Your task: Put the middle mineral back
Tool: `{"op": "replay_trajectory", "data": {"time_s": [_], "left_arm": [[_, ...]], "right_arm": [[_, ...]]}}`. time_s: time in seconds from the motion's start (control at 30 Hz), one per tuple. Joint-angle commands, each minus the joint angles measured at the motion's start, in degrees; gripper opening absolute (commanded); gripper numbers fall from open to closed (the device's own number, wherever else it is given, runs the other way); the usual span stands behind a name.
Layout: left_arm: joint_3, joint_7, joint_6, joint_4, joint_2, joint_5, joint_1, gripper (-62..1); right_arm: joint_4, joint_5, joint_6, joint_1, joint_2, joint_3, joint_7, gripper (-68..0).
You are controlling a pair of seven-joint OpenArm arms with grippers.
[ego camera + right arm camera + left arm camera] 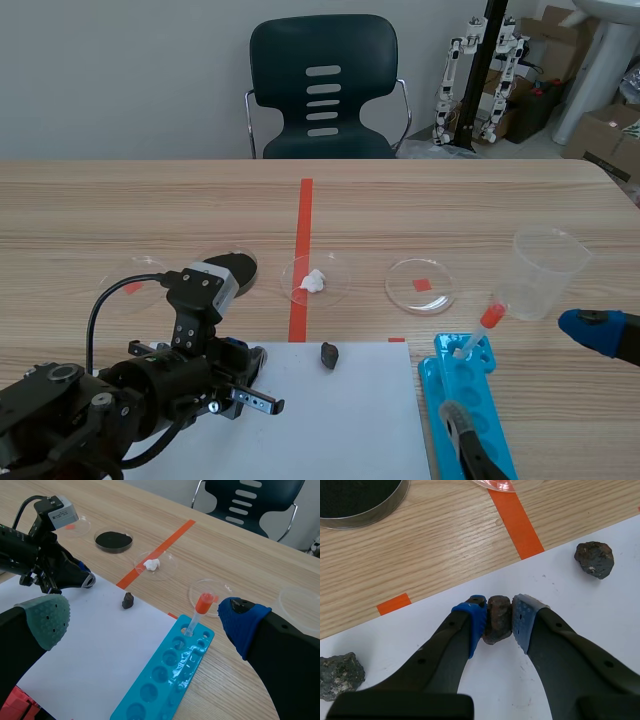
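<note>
Where the wood bench (100, 200) met its near edge, a white sheet (340, 420) lay at 6 o'clock. Left arm (110, 400) sat low at 7 o'clock, over the sheet. Blue tube rack (470, 395) lay at 5 o'clock, just beside the sheet, with one orange-capped tube (488, 322) standing in its far end. Clear cup (545, 270) stood upright at 3 o'clock. Dishes ran across mid-bench: black powder dish (238, 268) at 9, dish with white lump (315, 280) over the tape line, dish with red square (421, 285) at 3 o'clock of that. Left jaws pinched the middle mineral (497, 620) between the pads (476, 617), over the sheet near its far edge. Dark mineral (594, 559) lay on the sheet at 2 o'clock of it, apart; grey mineral (337, 675) at 8 o'clock, apart. Right jaws were spread wide, grey-green pad (47, 620) and blue pad (242, 622) well apart, nothing between.
</note>
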Motion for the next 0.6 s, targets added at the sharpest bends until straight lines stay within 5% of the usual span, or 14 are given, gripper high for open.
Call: {"op": "replay_trajectory", "data": {"time_s": [0.0,0.13,0.3,0.4,0.57], "left_arm": [[-0.26,-0.7,0.59,0.72,0.55,-0.31,-0.46,-52.3],[-0.26,0.15,0.74,0.72,0.55,-0.33,-0.46,-46.4],[-0.26,0.13,0.72,0.72,0.5,-0.28,-0.46,-19.7],[-0.26,0.13,0.61,0.74,0.39,-0.28,-0.46,-8.9],[-0.26,0.11,-1.27,1.01,0.22,-0.11,-0.39,-0.1]], "right_arm": [[0.61,0.46,-0.17,0.02,0.31,0.33,0.85,-5.2],[0.61,0.46,-0.17,0.02,0.31,0.33,0.85,-5.2],[0.61,0.46,-0.17,0.02,0.31,0.33,0.85,-5.2],[0.61,0.46,-0.17,0.02,0.31,0.33,0.85,-5.2],[0.61,0.46,-0.17,0.02,0.31,0.33,0.85,-5.2]]}}
